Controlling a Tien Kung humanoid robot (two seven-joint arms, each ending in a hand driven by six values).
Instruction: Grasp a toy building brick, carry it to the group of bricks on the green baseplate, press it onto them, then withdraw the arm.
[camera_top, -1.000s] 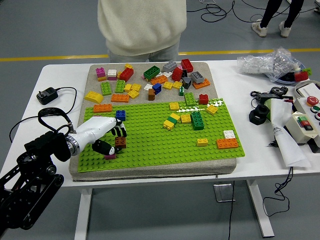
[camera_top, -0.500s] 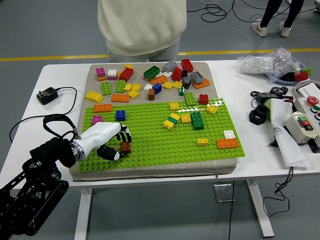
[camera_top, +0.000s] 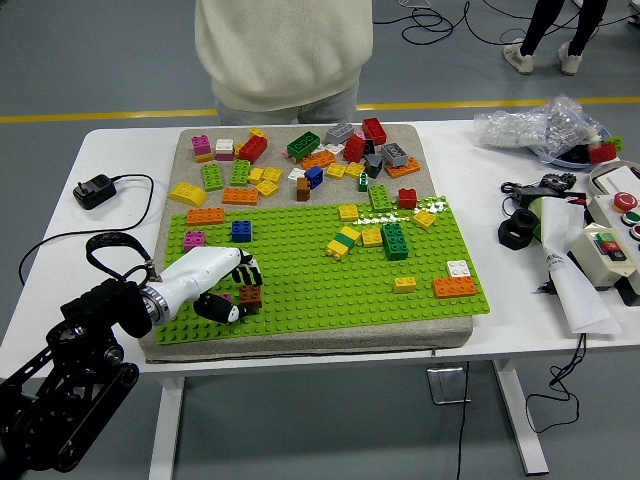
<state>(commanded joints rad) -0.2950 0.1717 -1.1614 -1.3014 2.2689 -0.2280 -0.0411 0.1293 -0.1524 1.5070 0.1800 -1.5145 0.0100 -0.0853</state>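
Looks like a robotics lab or test hall — grey floor with a yellow line (camera_top: 100, 117), white tabletop (camera_top: 120, 150), a button box (camera_top: 615, 240), loose cables (camera_top: 440, 25) — a person (camera_top: 283, 50) standing opposite.

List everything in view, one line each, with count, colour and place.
baseplate: one, green, on the grey mat mid-table
grey mat: one, under the baseplate
loose bricks: many, mixed colours, on the mat's far part
brown brick: one, by the left hand's fingers
brick cluster: several, yellow and green, baseplate centre
orange brick: one, baseplate right
power adapter: one, black, table's left
control box: one, with buttons, table's right
plastic bag: one, clear, far right
person: one, cream top, far side
left hand: white, on the baseplate's near left
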